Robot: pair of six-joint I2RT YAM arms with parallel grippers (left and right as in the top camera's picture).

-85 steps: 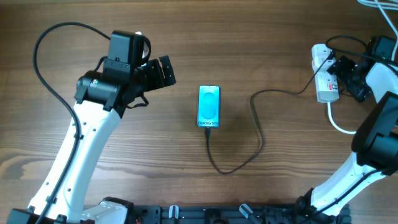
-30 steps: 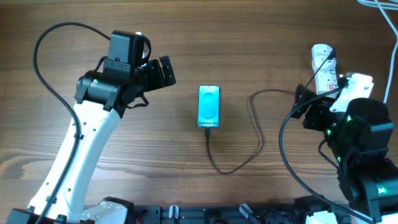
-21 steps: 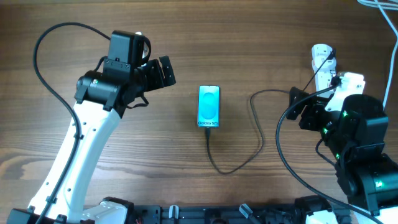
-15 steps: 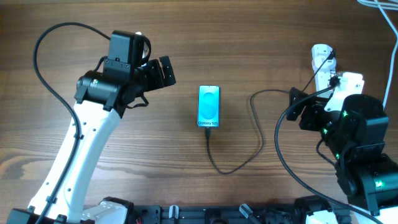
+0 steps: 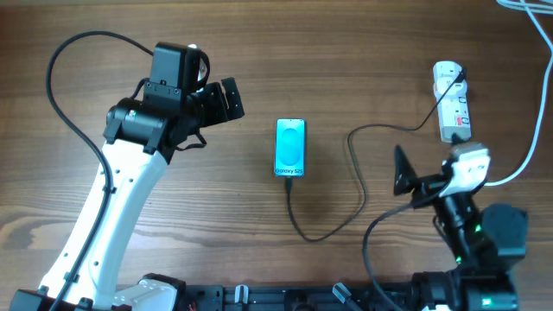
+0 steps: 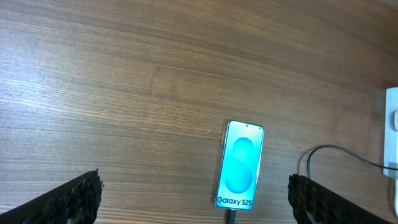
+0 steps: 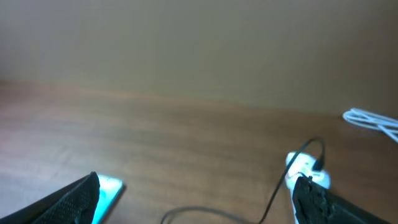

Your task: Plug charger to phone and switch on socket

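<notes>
The phone [image 5: 290, 148] lies flat mid-table with its cyan screen lit; it also shows in the left wrist view [image 6: 239, 165] and at the blurred lower left of the right wrist view [image 7: 109, 188]. The charger, a thin black cable [image 5: 356, 181], has its tip in the phone's near short edge [image 6: 231, 216] and loops right to the socket [image 5: 452, 102], a white power strip at the far right [image 7: 306, 169]. My left gripper [image 5: 226, 99] is open and empty, left of the phone [image 6: 199, 200]. My right gripper [image 5: 408, 181] is open and empty, near the front right, well short of the socket [image 7: 199, 202].
A thick white cable [image 5: 518, 168] trails from the socket along the right edge and to the far right corner [image 7: 373, 119]. The black cable's loop [image 5: 320, 235] lies on the wood between the phone and my right arm.
My right arm has pulled back from the socket toward the table's front edge, leaving the socket uncovered. The left arm, phone and cable have not moved.
</notes>
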